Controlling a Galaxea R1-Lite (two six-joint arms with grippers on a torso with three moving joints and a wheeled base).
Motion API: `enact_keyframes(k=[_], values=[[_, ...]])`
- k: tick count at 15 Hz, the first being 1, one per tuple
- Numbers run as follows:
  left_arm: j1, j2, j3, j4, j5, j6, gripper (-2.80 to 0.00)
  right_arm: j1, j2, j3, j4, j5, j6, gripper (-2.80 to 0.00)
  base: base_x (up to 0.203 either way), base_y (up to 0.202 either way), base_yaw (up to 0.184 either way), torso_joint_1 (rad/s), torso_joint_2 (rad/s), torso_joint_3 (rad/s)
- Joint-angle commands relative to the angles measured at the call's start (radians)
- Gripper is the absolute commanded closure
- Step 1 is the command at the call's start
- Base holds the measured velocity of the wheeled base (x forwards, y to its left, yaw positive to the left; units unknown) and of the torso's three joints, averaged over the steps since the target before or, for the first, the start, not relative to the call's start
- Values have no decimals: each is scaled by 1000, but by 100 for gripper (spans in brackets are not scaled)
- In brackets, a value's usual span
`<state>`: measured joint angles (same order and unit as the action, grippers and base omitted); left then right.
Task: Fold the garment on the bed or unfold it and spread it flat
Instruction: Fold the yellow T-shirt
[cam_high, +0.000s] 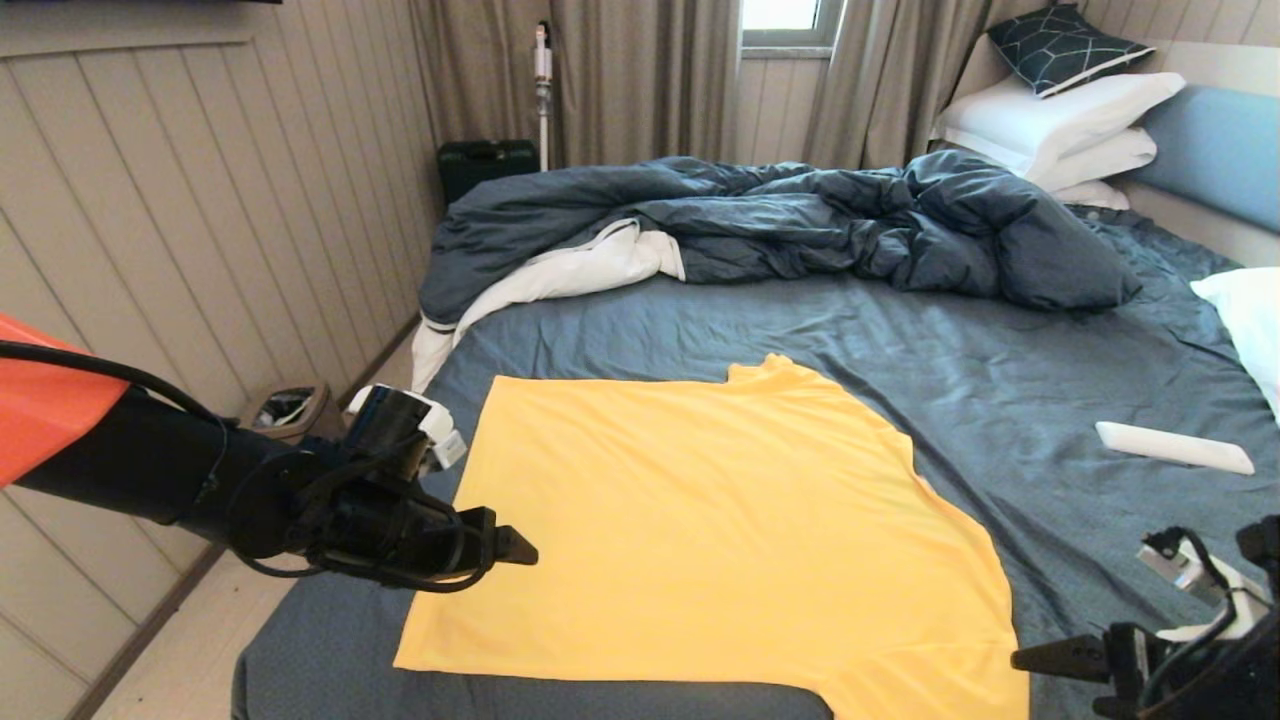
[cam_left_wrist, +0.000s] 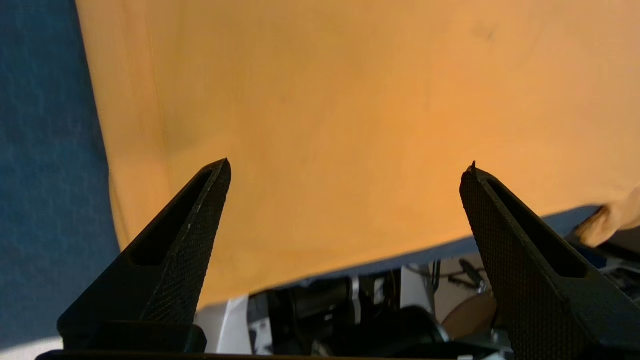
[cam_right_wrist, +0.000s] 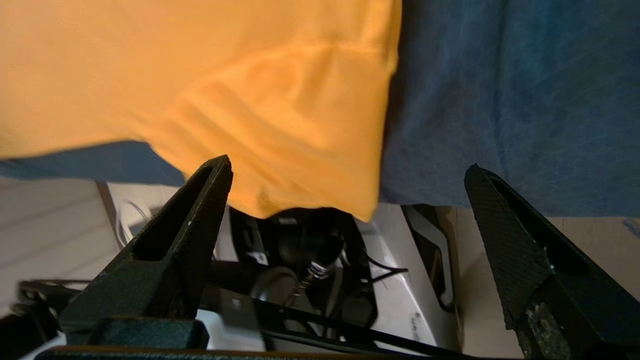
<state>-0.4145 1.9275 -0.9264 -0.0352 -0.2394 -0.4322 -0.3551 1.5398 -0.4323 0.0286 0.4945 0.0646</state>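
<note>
One yellow T-shirt (cam_high: 720, 530), one duvet (cam_high: 800, 225), one patterned cushion (cam_high: 1065, 45), two pincers.

free: sheet right of garment (cam_high: 700, 520) | obstacles: duvet (cam_high: 800, 220) (far), remote (cam_high: 1172, 447)

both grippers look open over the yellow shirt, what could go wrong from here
1. The garment's near corner hangs over the bed edge, so it may slide off.
2. The open right gripper could snag that sleeve.
3. The open left gripper, above the smooth fabric, might wrinkle it if lowered.
</note>
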Motion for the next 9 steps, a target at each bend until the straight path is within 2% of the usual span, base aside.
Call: enact_keyframes(k=[1, 9], values=[[0, 3, 0, -20, 0, -5, -280, 33, 64, 60, -50, 4, -17, -280, 0, 0, 0, 0, 0, 0], [0, 10, -5, -22, -1, -6, -280, 86, -30, 202, -67, 4, -26, -280, 0, 0, 0, 0, 0, 0]])
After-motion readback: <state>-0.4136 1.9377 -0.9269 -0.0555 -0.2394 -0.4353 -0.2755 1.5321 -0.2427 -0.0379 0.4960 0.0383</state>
